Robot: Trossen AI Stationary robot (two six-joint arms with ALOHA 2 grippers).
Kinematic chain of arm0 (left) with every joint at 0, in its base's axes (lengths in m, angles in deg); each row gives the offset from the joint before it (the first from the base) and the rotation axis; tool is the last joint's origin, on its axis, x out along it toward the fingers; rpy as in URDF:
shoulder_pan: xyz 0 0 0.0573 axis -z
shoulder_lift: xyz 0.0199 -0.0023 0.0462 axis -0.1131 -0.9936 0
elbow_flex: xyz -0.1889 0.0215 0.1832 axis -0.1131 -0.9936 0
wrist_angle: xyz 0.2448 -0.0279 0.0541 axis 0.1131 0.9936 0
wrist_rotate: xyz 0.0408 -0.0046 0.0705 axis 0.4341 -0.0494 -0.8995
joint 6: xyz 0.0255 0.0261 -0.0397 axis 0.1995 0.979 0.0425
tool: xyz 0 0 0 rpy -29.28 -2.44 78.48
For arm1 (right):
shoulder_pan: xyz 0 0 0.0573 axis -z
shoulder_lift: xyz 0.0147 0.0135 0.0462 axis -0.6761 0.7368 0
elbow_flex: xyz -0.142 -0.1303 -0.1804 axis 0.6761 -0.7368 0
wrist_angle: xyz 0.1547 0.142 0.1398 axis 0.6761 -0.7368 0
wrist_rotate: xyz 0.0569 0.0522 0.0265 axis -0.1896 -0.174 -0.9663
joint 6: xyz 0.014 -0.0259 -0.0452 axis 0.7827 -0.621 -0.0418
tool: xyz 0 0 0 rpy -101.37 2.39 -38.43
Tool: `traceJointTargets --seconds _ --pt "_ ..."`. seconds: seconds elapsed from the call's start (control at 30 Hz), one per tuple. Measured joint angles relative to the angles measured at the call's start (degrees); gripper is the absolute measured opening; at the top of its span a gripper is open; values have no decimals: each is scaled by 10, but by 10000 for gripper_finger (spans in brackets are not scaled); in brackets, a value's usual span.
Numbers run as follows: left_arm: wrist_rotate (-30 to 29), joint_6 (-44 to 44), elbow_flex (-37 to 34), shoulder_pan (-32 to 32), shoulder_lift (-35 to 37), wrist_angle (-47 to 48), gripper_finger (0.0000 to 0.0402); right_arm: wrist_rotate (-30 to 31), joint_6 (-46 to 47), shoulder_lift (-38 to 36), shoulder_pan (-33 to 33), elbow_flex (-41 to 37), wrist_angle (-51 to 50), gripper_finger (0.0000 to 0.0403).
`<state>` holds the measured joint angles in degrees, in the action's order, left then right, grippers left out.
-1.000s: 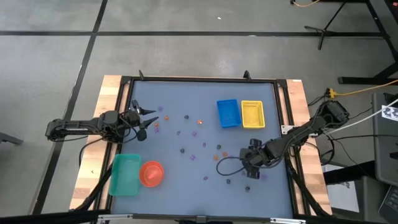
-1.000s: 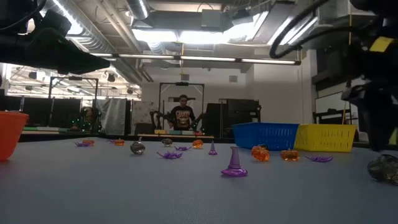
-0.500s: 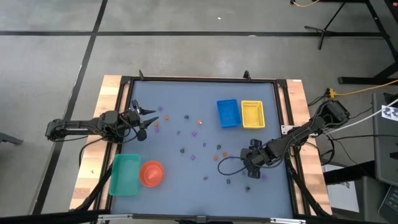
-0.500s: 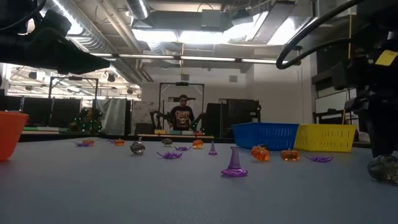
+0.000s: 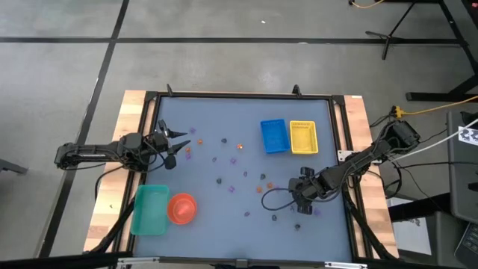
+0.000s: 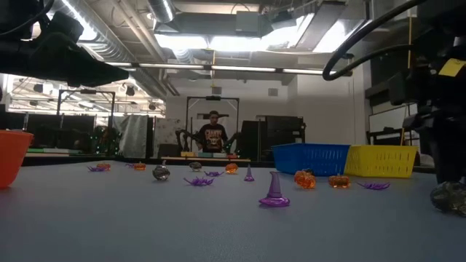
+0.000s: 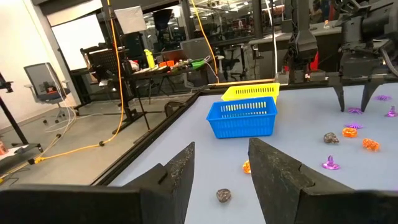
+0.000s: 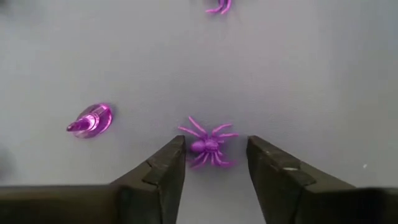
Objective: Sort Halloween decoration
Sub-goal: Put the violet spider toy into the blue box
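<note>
The Halloween decoration lies scattered over the grey table as tiny orange, purple and dark pieces. My right gripper points down at the near right of the table. It is open, with one finger close on either side of a purple spider that lies flat on the table. A purple cone stands upright nearby. My left gripper waits level at the table's left and is open.
Blue tray and yellow tray stand side by side at the far right. Green tray and orange bowl stand at the near left. A dark piece lies beside my right arm. A person stands beyond the table.
My right gripper has sunk a little toward the table at the near right.
</note>
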<state>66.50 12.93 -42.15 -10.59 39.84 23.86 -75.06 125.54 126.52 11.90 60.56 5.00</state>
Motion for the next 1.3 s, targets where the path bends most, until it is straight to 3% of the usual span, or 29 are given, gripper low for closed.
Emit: traceJointTargets --seconds 0.6,1.3 --pt "0 0 0 0 0 0 137 0 0 0 0 0 0 113" --pt "0 0 0 0 0 0 137 -6 -1 1 0 0 0 110"
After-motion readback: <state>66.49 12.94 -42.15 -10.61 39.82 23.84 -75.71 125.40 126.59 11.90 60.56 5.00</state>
